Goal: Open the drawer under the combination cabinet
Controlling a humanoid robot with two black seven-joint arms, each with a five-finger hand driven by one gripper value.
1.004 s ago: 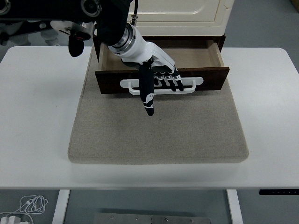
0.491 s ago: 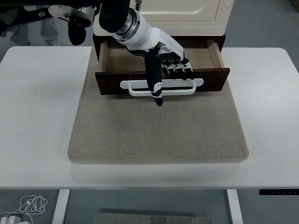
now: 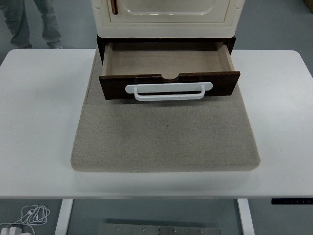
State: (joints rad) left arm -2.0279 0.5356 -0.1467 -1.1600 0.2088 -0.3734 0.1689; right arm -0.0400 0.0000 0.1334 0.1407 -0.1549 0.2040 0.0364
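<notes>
Neither robot hand shows in the head view now; the left one, which half a second ago hung over the drawer front with its fingers at the handle, has gone from the picture, so its state cannot be told, and the right one is likewise out of sight.

Nearest the camera, the white table (image 3: 39, 147) runs across the picture, its near edge at the bottom. A grey felt mat (image 3: 166, 137) lies on it in the middle, reaching from close to the near edge back under the cabinet. On the far part of that mat the drawer (image 3: 168, 73) stands pulled out toward the camera, in the same place as in the earlier frames. Its dark brown front faces forward, with a small rounded notch cut in the middle of the top edge. A white bar handle (image 3: 168, 91) lies flat across the front, now fully uncovered. Behind the front, the pale wooden inside of the drawer lies open to view.

Farther back, the cream combination cabinet (image 3: 168, 17) sits above the drawer's dark frame, with a panelled door on its front. Beyond the table at the upper left, a person's legs (image 3: 29, 22) stand on the floor.
</notes>
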